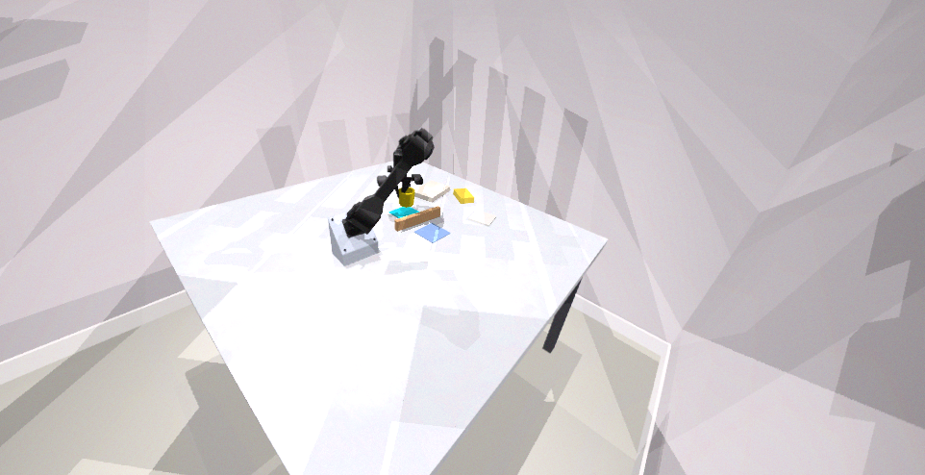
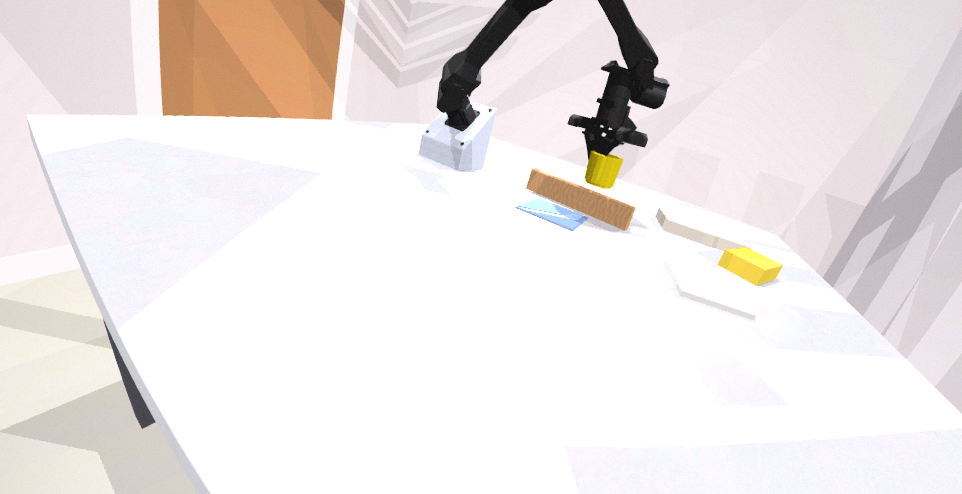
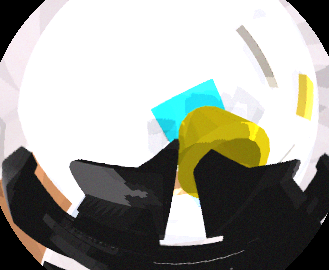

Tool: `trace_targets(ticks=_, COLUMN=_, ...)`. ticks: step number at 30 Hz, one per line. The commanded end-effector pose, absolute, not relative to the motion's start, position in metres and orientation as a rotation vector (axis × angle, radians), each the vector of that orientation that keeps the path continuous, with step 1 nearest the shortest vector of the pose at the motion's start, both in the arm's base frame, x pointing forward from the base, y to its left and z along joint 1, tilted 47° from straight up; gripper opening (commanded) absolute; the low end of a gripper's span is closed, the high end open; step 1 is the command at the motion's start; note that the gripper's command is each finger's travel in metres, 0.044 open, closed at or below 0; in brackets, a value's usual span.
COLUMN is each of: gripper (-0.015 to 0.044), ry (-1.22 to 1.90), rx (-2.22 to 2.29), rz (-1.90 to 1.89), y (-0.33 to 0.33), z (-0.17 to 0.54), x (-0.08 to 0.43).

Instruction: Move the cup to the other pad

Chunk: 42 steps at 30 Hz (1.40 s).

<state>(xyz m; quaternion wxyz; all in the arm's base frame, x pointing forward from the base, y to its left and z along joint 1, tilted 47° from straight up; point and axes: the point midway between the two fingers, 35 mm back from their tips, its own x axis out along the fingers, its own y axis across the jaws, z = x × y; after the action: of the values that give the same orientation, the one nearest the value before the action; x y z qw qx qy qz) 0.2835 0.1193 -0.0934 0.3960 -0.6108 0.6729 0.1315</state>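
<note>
Described from the exterior view, the nearest item on the white table (image 2: 336,329) is a flat white slab (image 2: 710,288) at the right. Just beyond it a yellow block (image 2: 749,265) is seen, and behind that a second pale slab (image 2: 690,229). Towards the middle, a light blue pad (image 2: 552,214) is laid flat on the table, and a brown wooden bar (image 2: 580,199) is stood on edge just behind it, running from far left to near right. Beyond the bar, the yellow cup (image 2: 603,168) is held clear of the table, roughly upright with a slight tilt. It is clamped at its rim by the gripper (image 2: 603,147), whose fingers are nearly closed upon it and pointed downward. In the wrist view the cup (image 3: 220,149) is seen against a cyan pad (image 3: 187,111), which is lying on the table below and partly covered by it. Marbles cannot be made out in any view. Farther left, the arm's grey base (image 2: 457,140) is fixed to the table. An orange panel (image 2: 249,32) is seen on the far wall.
</note>
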Motion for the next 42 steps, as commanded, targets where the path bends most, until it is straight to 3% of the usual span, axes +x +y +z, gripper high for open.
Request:
trace_targets(ticks=1, gripper=0.0000, ry=1.712, rx=-1.559, rz=0.334, y=0.112, z=-0.099, x=0.282)
trace_targets(ticks=32, gripper=0.0000, ry=1.709, rx=-1.550, rz=0.331, y=0.095, z=-0.118, x=0.284)
trace_targets(ticks=38, gripper=0.0147, ry=1.709, rx=-1.550, rz=0.331, y=0.095, z=-0.118, x=0.284)
trace_targets(ticks=42, gripper=0.0147, ry=1.709, rx=-1.550, rz=0.331, y=0.095, z=-0.117, x=0.284)
